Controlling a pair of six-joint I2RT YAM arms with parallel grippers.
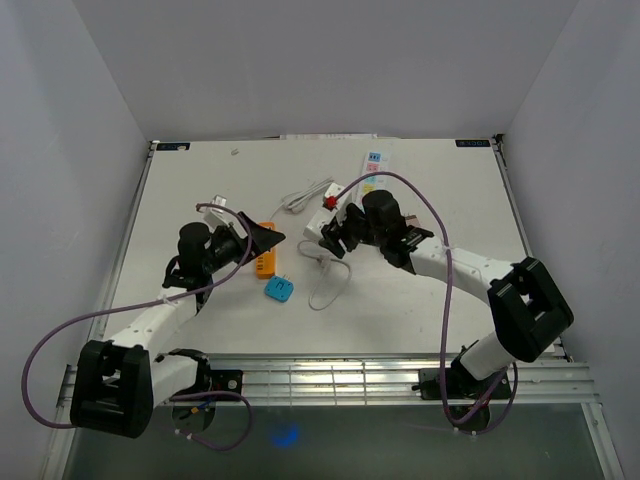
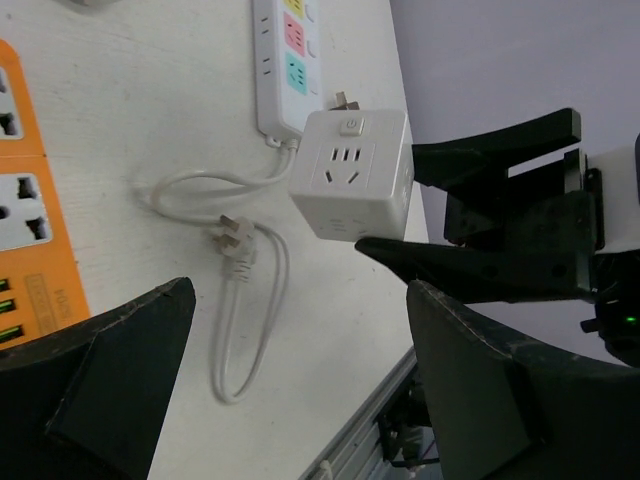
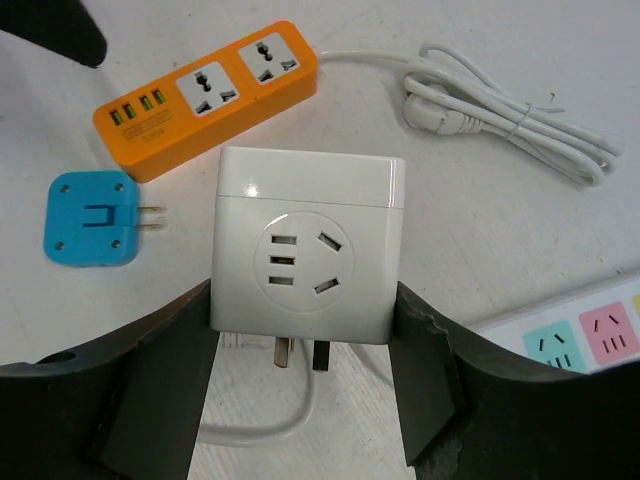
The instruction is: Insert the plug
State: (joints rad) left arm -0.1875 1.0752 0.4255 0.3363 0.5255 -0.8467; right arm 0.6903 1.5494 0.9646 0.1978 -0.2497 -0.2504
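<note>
Closest to the lens in the right wrist view, the right fingers [image 3: 160, 380] are clamped on the two side faces of the white cube adapter [image 3: 308, 250], its round socket face turned up at the camera and its metal prongs [image 3: 285, 350] sticking out of the edge nearest the wrist. The left wrist view shows the same cube tilted and seemingly held off the tabletop [image 1: 470, 170], just beside the end of the white power strip [image 2: 285, 60], with the prongs pointing roughly toward that strip's teal socket. The step in hand looks like bringing the cube to the left fingers for a handover, and the prongs are not yet in any socket. The next move probably calls for the left fingers to close on the cube and the right ones to let go. The strip is loose and may slide unless it is braced. The left fingers [image 2: 120, 360] are spread wide apart with nothing between them, near the orange power strip [image 2: 25, 200], ready to take the cube. Whether the white strip or the orange one is the intended target cannot be settled from here. Only two prongs show and a third, if there is one, is hidden. The white strip is cut off at the frame edge in both wrist views. From above the cube is mostly in view at the tip of the right arm. A blue adapter [image 3: 88, 218], a coiled cable [image 3: 510, 115] and a loose cord [image 2: 235, 245] lie nearby.
</note>
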